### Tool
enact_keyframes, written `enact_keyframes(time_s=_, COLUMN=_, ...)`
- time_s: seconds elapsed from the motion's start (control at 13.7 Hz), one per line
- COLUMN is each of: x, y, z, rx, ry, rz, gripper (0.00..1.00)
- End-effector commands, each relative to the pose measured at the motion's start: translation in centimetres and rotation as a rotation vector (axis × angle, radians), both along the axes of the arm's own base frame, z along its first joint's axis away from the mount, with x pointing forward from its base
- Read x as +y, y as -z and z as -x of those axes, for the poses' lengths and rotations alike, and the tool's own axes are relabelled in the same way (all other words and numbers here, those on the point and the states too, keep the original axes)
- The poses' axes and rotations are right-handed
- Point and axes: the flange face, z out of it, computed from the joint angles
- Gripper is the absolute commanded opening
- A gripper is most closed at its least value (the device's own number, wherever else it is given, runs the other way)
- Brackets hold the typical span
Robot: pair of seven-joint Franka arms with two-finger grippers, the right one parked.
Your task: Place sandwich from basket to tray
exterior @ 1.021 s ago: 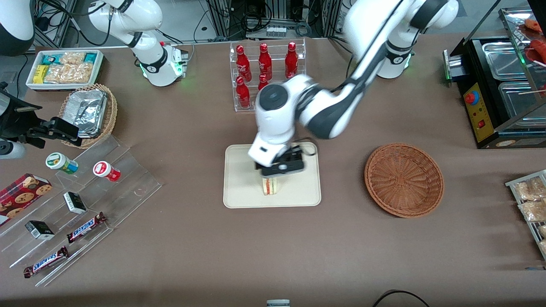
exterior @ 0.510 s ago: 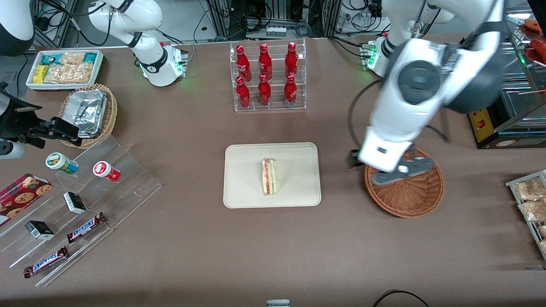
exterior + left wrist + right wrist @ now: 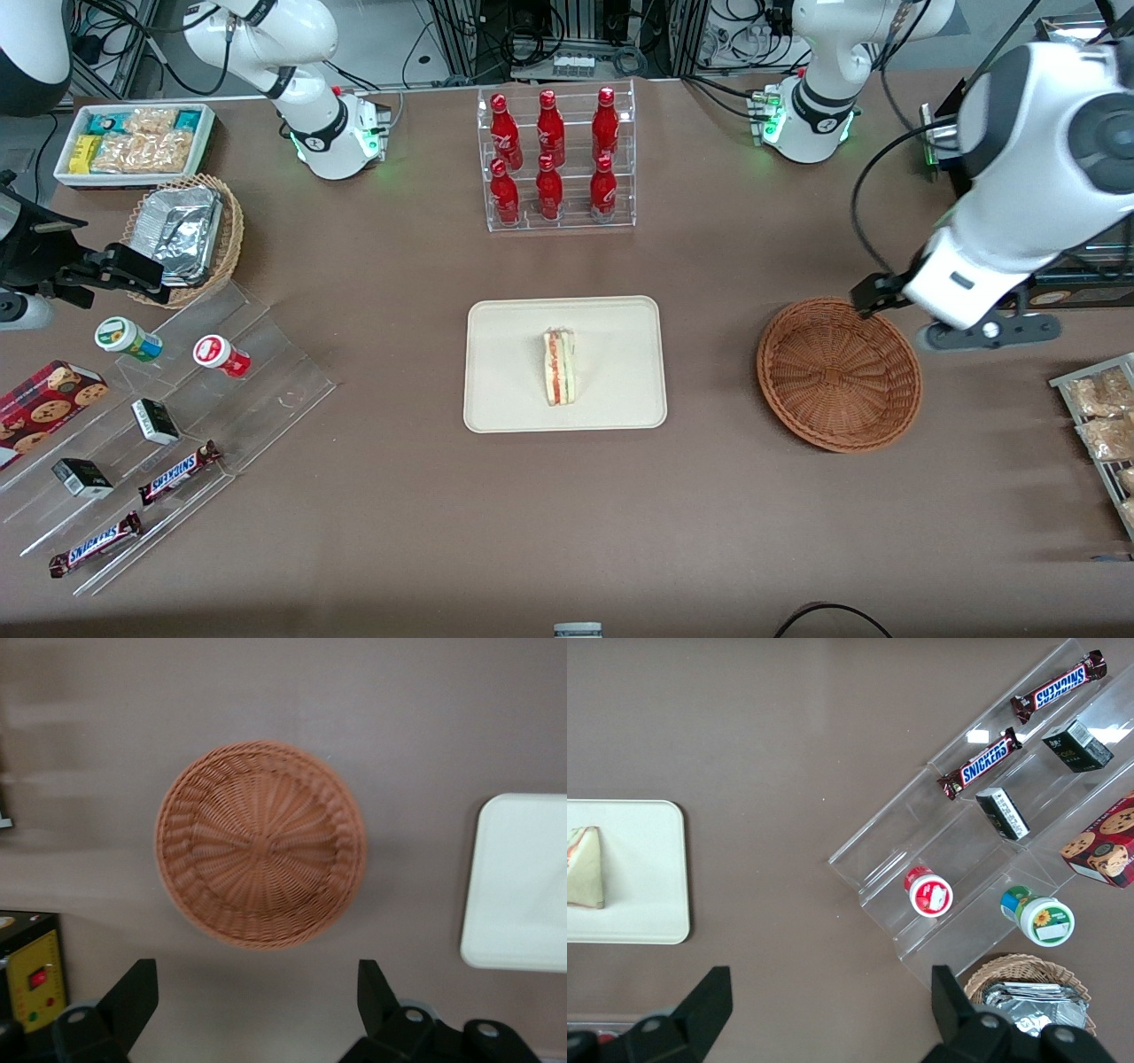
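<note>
The pale triangular sandwich (image 3: 559, 366) rests on the cream rectangular tray (image 3: 505, 390), delivered. The gripper (image 3: 990, 330), jaws spread and empty, hangs beside the bare reddish-brown wicker basket (image 3: 838, 373), well clear of that tray.

Front overhead, wrists downward, tray (image 3: 505, 354) shared

Spread gripper (image 3: 252, 1005) above basket (image 3: 260, 843)
</note>
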Motion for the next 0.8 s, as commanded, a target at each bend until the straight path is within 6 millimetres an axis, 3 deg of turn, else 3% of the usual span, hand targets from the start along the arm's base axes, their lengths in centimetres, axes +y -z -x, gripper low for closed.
enact_keyframes(time_s=0.0, x=3.0, y=-0.3, z=2.3, rx=0.011, ry=0.049, rz=0.02, gripper=0.99)
enact_keyframes(time_s=0.07, x=4.4, y=-0.1, z=2.7, rx=0.014, ry=0.04, rz=0.019, gripper=0.99)
enact_keyframes(time_s=0.29, x=5.5, y=-0.2, z=4.6, rx=0.006, ry=0.126, rz=0.038, gripper=0.99)
enact_keyframes(time_s=0.73, x=5.9, y=-4.2, z=2.6, rx=-0.08, ry=0.048, rz=0.048, gripper=0.99)
